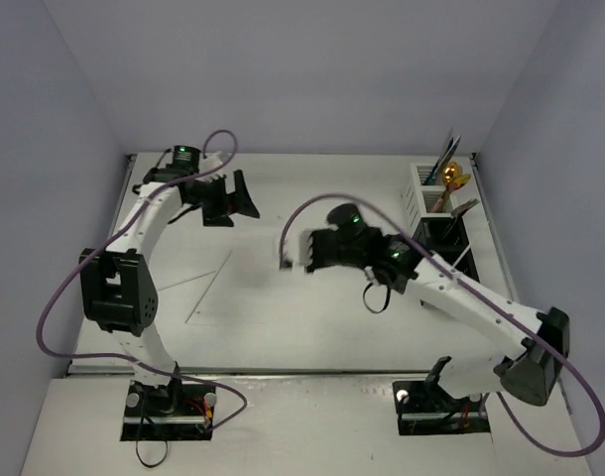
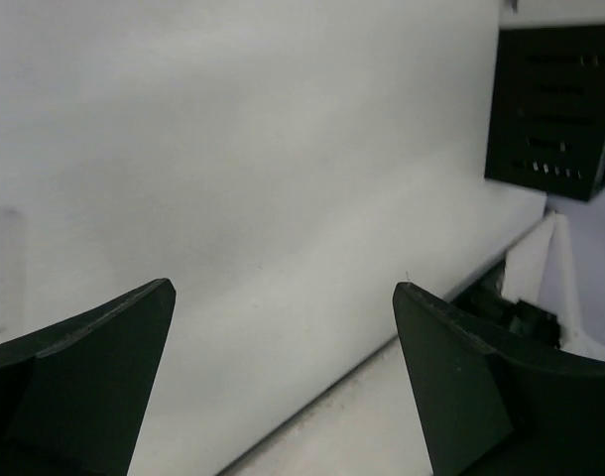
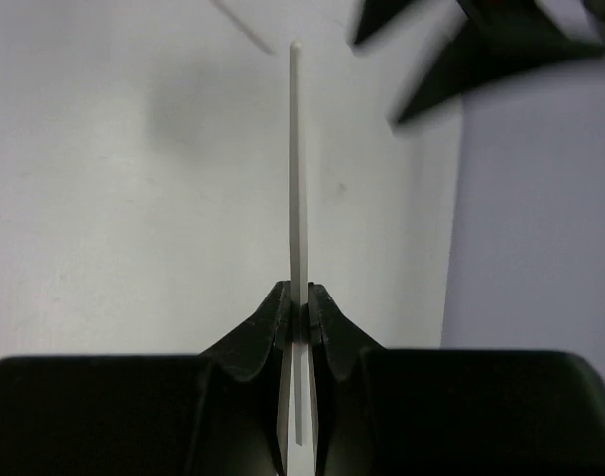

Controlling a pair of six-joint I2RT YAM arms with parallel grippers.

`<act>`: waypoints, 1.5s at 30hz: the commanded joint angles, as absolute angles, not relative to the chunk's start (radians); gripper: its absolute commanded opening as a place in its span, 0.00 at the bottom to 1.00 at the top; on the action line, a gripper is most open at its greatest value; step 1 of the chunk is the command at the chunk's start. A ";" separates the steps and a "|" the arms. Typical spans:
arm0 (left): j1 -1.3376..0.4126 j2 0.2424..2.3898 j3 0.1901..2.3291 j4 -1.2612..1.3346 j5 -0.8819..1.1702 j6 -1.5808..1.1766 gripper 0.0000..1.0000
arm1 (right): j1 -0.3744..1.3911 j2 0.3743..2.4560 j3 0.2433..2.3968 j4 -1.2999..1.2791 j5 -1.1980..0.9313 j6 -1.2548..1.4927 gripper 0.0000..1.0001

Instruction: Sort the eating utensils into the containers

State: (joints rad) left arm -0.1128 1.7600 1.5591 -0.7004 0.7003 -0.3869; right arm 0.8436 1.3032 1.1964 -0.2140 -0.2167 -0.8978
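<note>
i have the right claw [image 3: 299,302] closed tight on a thin pale stick [image 3: 297,169]. its jaws are almost together, with only the stick between them. the stick goes straight out ahead of the fingertips, and a short end comes back between the fingers toward the wrist. as far as i can judge, it is lifted off the table.

the containers are not ahead of this claw. in the top view the white container [image 1: 424,188] and the black container [image 1: 447,238] stand behind it, past its own forearm, so the claw points away from them. the white one holds a gold spoon [image 1: 455,178] and a blue knife [image 1: 449,151].

to do this step well, i think i must turn the wrist round first, away from the boxes. then the long free end does not sweep into them. after that i would bring the stick above a compartment, tip it near upright with the free end down, and lower it inside the walls before i open. which compartment is right for it i cannot tell. the grip is near one end, so the stick may swing between the pads; slow moves are safer.

the left claw [image 2: 283,293] is wide open and holds nothing. it is close by, ahead of the right claw's fingertips and off to one side.
</note>
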 commanded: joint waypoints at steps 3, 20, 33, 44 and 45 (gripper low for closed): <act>-0.058 1.616 1.490 -0.582 0.542 -0.310 0.92 | 0.346 1.031 1.145 -0.051 -0.187 -0.143 0.00; -0.075 1.477 1.238 -0.465 0.383 -0.197 0.92 | -0.154 0.821 0.952 -0.047 0.050 0.267 0.00; -0.075 1.404 1.164 -0.508 0.334 -0.124 0.92 | -0.214 0.917 0.846 0.101 0.108 0.294 0.00; -0.095 1.522 1.194 -0.758 0.248 0.013 0.91 | -0.249 1.028 0.760 0.124 0.098 0.300 0.02; -0.102 1.526 1.185 -0.762 0.236 0.030 0.90 | -0.252 1.031 0.755 0.124 0.088 0.298 0.08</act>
